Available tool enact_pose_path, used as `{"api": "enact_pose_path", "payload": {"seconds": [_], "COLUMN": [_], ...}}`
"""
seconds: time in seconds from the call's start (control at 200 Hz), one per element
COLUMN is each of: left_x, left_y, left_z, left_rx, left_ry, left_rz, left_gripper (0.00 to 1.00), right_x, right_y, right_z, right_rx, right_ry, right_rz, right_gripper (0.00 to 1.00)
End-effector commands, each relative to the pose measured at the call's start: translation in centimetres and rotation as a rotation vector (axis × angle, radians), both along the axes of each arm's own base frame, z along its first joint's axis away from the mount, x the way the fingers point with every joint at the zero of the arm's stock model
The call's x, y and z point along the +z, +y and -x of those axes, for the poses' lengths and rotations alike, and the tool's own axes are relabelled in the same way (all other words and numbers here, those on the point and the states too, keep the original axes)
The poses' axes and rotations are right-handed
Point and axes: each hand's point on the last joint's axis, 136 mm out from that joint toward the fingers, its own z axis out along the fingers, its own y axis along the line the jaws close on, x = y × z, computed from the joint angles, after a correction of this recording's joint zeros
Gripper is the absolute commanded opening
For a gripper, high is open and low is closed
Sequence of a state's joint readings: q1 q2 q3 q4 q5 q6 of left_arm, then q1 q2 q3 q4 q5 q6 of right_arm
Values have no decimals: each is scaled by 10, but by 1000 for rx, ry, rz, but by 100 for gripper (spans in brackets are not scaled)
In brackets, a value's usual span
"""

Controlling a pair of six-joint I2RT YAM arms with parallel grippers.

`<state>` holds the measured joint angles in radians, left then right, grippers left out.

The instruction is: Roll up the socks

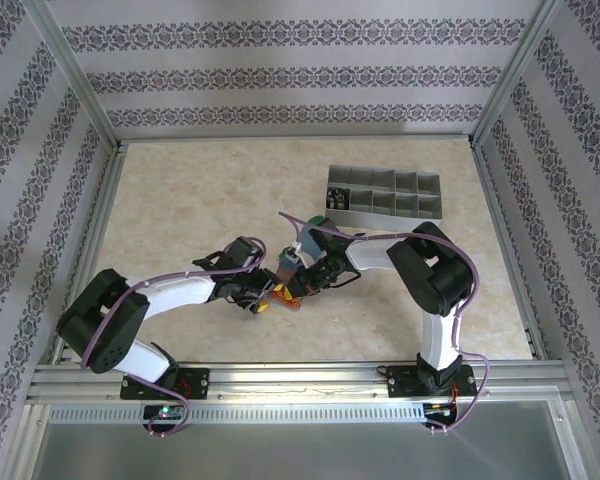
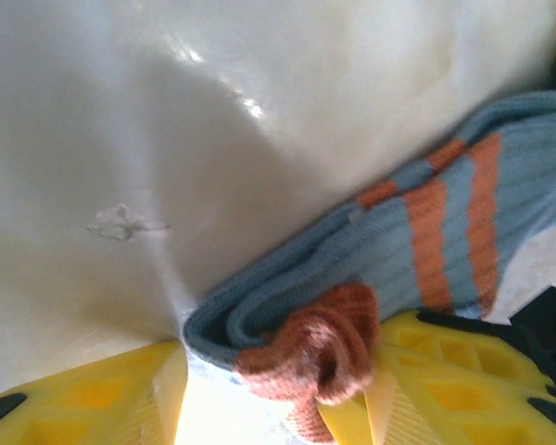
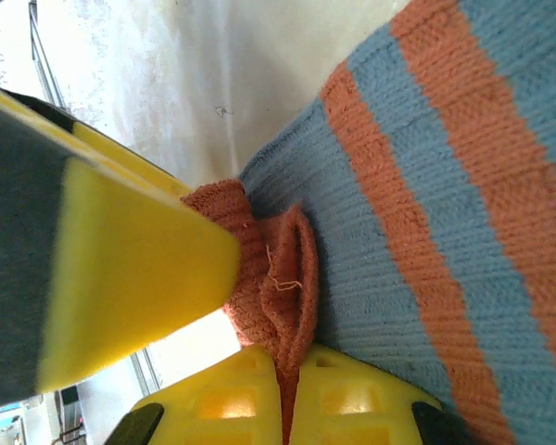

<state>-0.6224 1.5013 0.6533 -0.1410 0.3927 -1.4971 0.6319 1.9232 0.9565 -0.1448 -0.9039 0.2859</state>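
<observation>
Sock (image 2: 426,269): blue-teal ribbed knit with orange bands, lying mid-table between the two wrists.
Cuff (image 2: 320,357): orange, curled into a soft first turn.
Axis: the body runs up-right from the cuff in the left wrist view.
Right gripper (image 3: 287,399): closed tight, pinching cuff fabric.
Left gripper (image 2: 278,371): half-spread, loosely straddling the curl, clamping nothing.
Table (image 2: 120,139): smooth, glossy.

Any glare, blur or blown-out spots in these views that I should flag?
Top external: evenly lit and sharp across the table. Left wrist: glare spots on the table, soft focus on the sock, and a blown-out patch beside the yellow fingers. Right wrist: the sock's knit is crisp, but the big yellow finger at left is blurred.
</observation>
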Motion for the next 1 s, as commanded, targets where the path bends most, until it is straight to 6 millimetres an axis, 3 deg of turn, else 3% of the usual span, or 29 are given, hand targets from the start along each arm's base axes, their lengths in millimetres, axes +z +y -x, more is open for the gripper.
{"api": "enact_pose_path", "payload": {"seconds": [0.0, 0.16, 0.305, 0.36, 0.435, 0.53, 0.729, 0.854, 0.994], "left_x": [-10, -26, -34, -35, -36, -34, -27, -25, -24], "left_y": [-13, -23, -16, -10, 0, 15, 30, 35, 35], "left_z": [-11, -21, -8, 1, 14, 30, 50, 55, 56], "left_rx": [57, 86, 107, 118, 137, 163, 206, 207, 210], "left_ry": [18, 43, 116, 147, 190, 228, 281, 300, 311], "left_rz": [38, 60, 30, 8, -16, -51, -78, -104, -105], "left_gripper": [49, 27, 0, 0, 0, 0, 0, 0, 0], "right_x": [-21, -20, -20, -17, -9, 10, 35, 40, 41], "right_y": [-8, -8, -8, -7, -8, -9, -25, -20, -8], "right_z": [0, 3, 9, 11, 10, 8, 24, 50, 53], "right_rx": [-20, -4, 55, 86, 116, 135, 172, 311, 391], "right_ry": [16, 9, -55, -119, -247, -476, -879, -1105, -1302], "right_rz": [69, 68, 94, 109, 107, 80, 90, 158, 266], "right_gripper": [0, 0, 0, 7, 26, 37, 48, 53, 54]}}
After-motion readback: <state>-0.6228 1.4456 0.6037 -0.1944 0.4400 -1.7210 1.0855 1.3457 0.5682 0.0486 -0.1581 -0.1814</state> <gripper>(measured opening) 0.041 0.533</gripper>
